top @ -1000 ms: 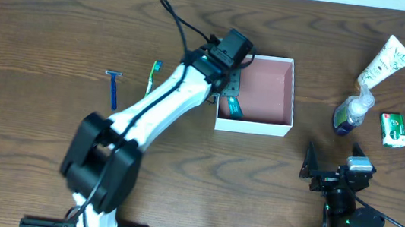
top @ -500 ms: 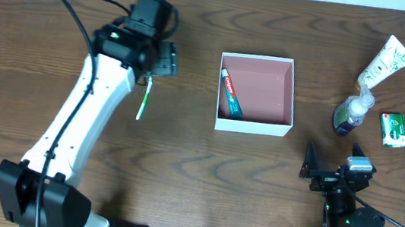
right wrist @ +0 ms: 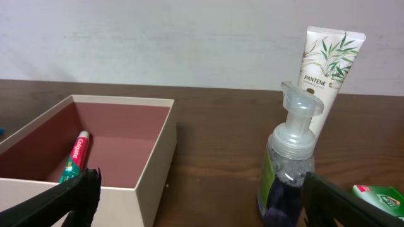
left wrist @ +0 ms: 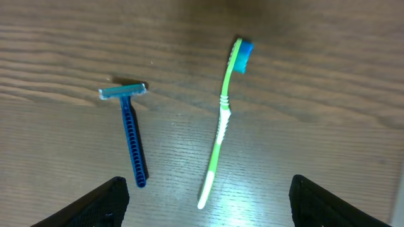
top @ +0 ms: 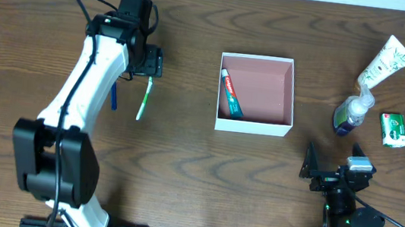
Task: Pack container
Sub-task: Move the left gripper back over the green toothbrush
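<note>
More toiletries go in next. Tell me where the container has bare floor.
The container is bare right of the toothpaste, which lies along its left wall. Outside, it is crowded at the right: tube, pump bottle and green box cluster together.

Open left gripper (top: 149, 62) above green toothbrush (top: 144, 98); toothpaste (top: 231, 92) inside container (top: 290, 93).

Wooden table (top: 181, 165): container (top: 253, 125), scattered toiletries.

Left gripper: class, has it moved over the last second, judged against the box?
Yes. The left gripper has swung left, away from the box, and now hovers open above the toothbrush.
</note>
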You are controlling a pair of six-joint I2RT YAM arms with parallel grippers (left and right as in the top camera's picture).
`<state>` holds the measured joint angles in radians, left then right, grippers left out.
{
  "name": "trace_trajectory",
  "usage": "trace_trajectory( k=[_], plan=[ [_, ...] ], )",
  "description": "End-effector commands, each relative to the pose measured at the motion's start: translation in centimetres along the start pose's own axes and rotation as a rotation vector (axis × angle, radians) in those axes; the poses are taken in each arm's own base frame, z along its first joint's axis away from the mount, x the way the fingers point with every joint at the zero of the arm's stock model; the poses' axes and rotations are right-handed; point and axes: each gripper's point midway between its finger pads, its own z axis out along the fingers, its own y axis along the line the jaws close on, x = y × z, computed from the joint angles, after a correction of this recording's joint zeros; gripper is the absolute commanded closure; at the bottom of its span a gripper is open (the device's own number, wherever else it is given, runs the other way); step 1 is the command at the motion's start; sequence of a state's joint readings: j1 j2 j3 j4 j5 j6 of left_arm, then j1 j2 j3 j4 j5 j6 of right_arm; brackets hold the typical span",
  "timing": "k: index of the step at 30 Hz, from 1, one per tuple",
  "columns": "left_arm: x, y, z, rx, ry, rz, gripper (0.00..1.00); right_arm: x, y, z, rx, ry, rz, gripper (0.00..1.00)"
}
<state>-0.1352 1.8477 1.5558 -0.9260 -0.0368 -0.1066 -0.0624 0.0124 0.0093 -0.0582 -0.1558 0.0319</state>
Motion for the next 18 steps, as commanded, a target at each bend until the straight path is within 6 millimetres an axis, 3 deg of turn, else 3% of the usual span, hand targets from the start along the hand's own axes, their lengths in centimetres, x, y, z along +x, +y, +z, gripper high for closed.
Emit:
trace_trajectory(
  k=[1, 11, 18],
  plan=[
    [0.9, 0.8, 2.0, -0.008, 0.062, 0.019, 0.18, 0.1, 0.2, 0.0, -0.005, 0.0, -0.019, 0.01],
    [1.6, 1.7, 3.9, -0.02, 0.117, 0.0, 0.18, 0.1, 0.2, 0.0, -0.005, 0.0, -0.019, 0.01],
    [1.9, 0.4, 4.5, 0.054, 0.14, 0.041, 0.18, 0.1, 0.2, 0.0, -0.005, 0.0, -0.019, 0.01]
  ],
)
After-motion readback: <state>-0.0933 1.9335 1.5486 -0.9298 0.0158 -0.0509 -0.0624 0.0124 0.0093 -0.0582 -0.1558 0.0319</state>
